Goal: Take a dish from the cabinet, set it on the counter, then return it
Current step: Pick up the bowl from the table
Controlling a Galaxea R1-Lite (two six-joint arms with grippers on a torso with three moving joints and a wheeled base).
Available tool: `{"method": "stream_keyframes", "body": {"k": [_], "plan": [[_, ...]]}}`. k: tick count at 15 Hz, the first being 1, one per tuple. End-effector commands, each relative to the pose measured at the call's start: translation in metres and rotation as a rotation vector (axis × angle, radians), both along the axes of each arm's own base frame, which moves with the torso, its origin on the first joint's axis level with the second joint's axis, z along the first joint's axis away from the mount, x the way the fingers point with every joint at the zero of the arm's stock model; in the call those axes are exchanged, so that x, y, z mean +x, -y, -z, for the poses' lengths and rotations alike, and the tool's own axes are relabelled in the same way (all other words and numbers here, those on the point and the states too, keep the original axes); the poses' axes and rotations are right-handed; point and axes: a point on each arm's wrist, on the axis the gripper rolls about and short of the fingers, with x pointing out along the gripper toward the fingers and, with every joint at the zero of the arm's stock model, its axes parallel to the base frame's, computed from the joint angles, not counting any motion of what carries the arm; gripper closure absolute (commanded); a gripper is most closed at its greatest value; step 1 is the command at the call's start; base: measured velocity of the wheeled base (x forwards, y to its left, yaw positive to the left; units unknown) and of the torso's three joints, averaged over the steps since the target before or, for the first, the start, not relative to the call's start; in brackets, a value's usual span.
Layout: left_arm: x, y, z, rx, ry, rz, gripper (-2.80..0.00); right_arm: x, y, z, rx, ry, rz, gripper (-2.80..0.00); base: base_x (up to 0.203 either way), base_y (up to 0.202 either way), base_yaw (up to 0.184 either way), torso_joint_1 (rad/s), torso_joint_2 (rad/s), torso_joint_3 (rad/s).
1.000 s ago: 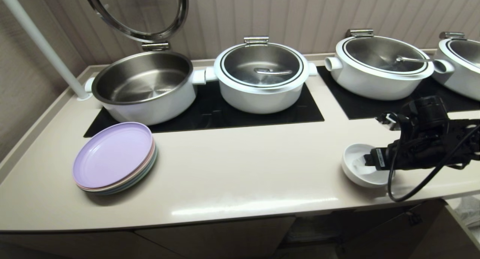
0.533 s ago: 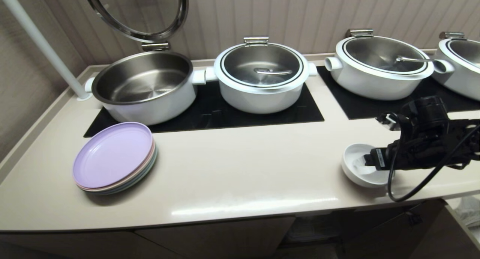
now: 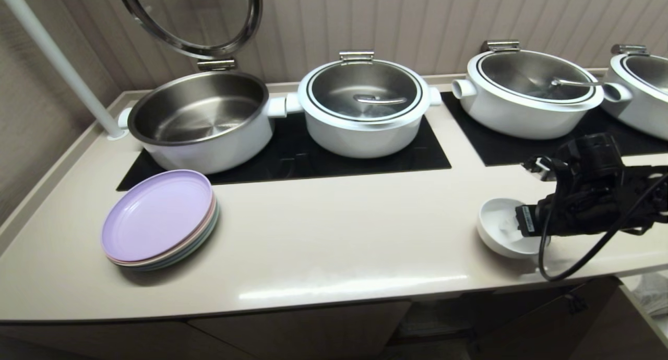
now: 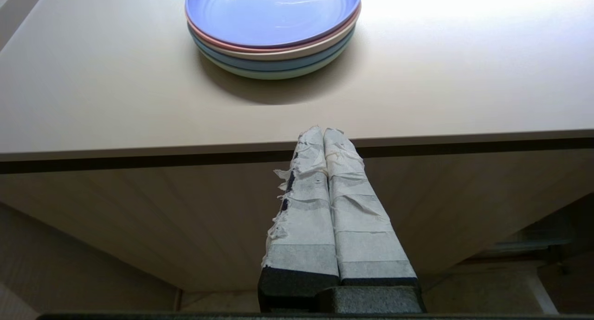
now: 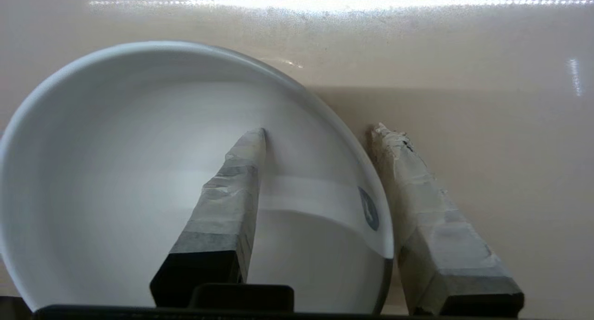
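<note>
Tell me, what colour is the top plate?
Lilac. The top plate shows best in the head view.

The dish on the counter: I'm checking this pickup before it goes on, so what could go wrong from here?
1. The right pincer straddles only the rim of the dish, one finger inside, one outside. Such a thin edge hold may let it tip or slip.
2. The dish sits near the rounded front edge of the counter, so a slip could send it off.
</note>
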Motion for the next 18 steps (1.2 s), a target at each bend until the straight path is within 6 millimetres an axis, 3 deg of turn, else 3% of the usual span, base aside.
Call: {"method": "stream_keyframes", "body": {"k": [1, 9, 18], "plan": [[0.000, 0.000, 0.000, 0.000, 0.000, -0.001, 0.00, 0.000, 0.000, 0.000, 0.000, -0.001, -0.001, 0.00, 0.000, 0.000, 0.000, 0.000, 0.00, 0.000], [0.000, 0.000, 0.000, 0.000, 0.000, -0.001, 0.00, -0.001, 0.000, -0.003, 0.000, 0.009, -0.001, 0.00, 0.000, 0.000, 0.000, 0.000, 0.00, 0.000], [0.000, 0.000, 0.000, 0.000, 0.000, -0.001, 0.00, -0.016, 0.000, -0.012, 0.034, 0.026, 0.032, 0.00, 0.000, 0.000, 0.000, 0.000, 0.00, 0.000]]}}
